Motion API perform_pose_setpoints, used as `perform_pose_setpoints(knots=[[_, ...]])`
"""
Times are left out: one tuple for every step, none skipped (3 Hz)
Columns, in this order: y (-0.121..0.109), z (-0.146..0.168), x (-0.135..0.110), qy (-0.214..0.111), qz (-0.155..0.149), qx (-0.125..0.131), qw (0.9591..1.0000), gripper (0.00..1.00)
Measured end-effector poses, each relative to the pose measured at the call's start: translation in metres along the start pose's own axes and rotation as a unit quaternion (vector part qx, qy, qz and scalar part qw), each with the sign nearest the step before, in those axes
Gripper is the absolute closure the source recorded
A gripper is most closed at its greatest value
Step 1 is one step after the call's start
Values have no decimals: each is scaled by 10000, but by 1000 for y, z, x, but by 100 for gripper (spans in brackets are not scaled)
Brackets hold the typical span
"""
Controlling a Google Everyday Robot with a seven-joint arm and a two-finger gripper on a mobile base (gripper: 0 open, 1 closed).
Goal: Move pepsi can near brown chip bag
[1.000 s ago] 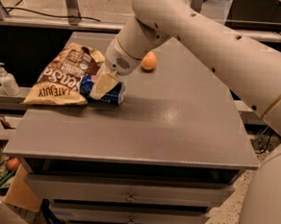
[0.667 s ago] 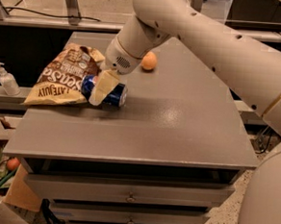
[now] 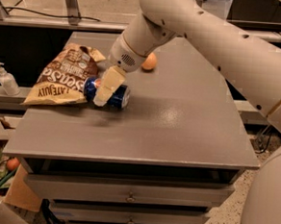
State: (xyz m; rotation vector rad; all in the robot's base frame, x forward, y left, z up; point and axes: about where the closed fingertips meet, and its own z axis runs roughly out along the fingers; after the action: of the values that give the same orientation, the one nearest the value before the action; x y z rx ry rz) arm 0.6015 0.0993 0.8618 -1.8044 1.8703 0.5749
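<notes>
Claw [image 3: 105, 90] straddles our small dark blue metal pepsi can [image 3: 120, 97], which lies on its side on the grey worktop [image 3: 178, 126], touching the crinkled brown chip bag [image 3: 63, 77] beside the claw; we cannot tell its grip.

Middle of can [image 3: 119, 97] hidden under gripper [image 3: 104, 93], which sits over can, beside bag [image 3: 61, 74]. Logo mostly covered. Left end of can touching bag or just apart: cannot tell. Small print on bag too small to read. Part of orange [image 3: 150, 61] hidden behind arm [image 3: 194, 26]. Top and right edges cut off arm. Bottom edge cuts off lower drawers [image 3: 128, 219].
</notes>
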Motion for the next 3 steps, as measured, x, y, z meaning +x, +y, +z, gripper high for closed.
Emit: perform_pose_setpoints(knots=[[-12, -14, 15, -53, 198, 111, 9997, 0], [-31, -38, 45, -240, 520, 271, 9980, 0], [-46, -68, 79, -503, 776, 441, 9947, 0]])
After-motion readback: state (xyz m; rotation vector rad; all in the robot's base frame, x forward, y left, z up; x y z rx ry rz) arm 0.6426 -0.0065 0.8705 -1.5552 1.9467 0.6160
